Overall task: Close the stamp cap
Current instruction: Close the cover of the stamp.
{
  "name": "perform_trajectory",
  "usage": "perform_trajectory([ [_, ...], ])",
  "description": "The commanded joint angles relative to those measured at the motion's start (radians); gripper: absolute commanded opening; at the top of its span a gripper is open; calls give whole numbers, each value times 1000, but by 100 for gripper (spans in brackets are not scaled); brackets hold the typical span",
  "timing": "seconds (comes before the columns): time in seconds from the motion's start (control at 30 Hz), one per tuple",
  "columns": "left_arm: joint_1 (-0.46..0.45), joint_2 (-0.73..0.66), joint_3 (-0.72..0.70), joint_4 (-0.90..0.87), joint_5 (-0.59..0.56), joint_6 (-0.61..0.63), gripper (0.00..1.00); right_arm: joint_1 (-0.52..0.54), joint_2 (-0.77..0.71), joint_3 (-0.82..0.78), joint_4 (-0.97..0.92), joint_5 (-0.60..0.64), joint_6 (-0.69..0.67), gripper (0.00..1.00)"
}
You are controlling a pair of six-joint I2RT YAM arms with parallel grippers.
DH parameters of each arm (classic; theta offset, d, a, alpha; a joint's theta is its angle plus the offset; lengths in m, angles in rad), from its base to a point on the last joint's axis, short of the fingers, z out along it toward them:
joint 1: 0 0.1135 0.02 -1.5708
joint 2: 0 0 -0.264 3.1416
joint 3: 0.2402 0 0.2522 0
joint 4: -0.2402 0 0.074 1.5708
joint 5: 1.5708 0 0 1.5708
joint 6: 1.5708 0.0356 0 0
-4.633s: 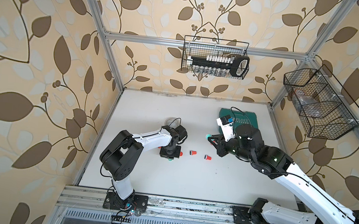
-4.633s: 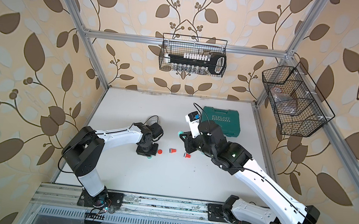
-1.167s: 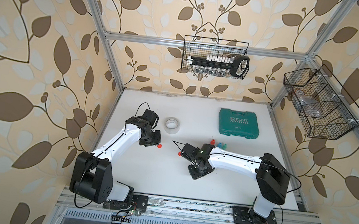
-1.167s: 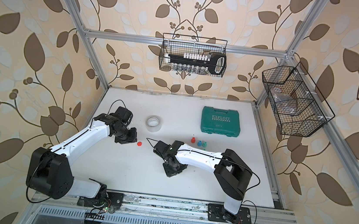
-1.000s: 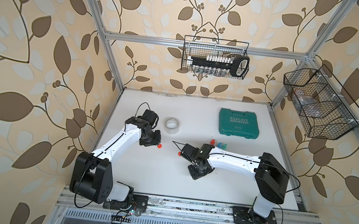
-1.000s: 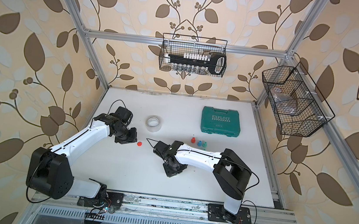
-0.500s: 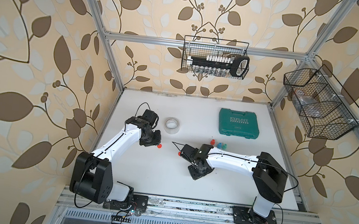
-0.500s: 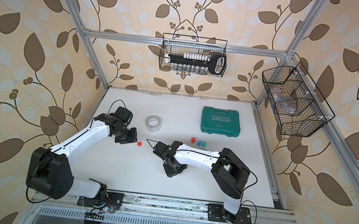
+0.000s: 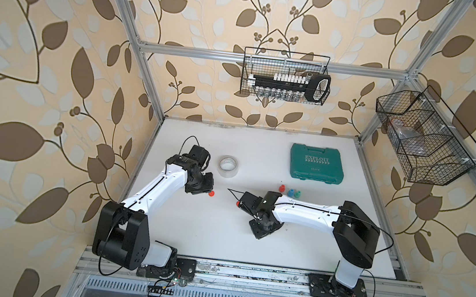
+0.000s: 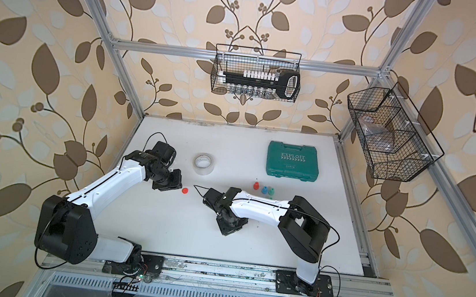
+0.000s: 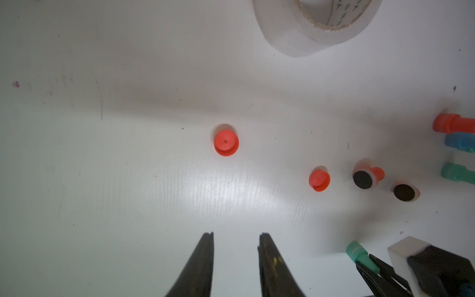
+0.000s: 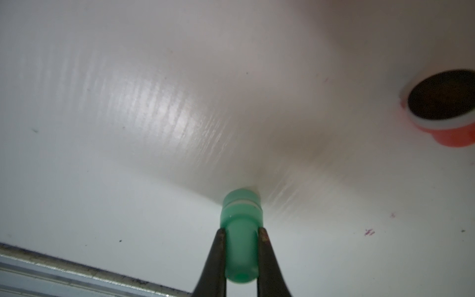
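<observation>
Jaws of the right gripper are clamped on the barrel of a green stamp. A green cap is seated on the stamp's far end, with a thin white band showing between cap and barrel. That capped end is set against the white tabletop. In both top views the stamp itself is hidden beneath the right wrist.

The left gripper is seen apart, with nothing between its fingers, over bare tabletop. A loose red cap lies ahead of it and is seen just beside it in both top views. A second red cap lies further along. Near that cap, two uncapped red stamps are noted with their dark pads exposed.

Three capped stamps are grouped close together: a red stamp, a blue stamp and a further green one. They stand between the right arm and a teal tool case. A tape roll lies flat near the left gripper.
</observation>
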Motion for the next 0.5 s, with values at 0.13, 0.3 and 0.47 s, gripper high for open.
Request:
perform_trajectory([
  [0.13,6,-13,-3,-1,24,22,33,6,33,17,-15,-8,-14,0],
  [0.3,6,-14,-3,-1,24,23,32,5,55,11,-9,-39,-26,0],
  [0.47,6,-15,-5,-1,26,23,32,5,114,7,-15,-82,-45,0],
])
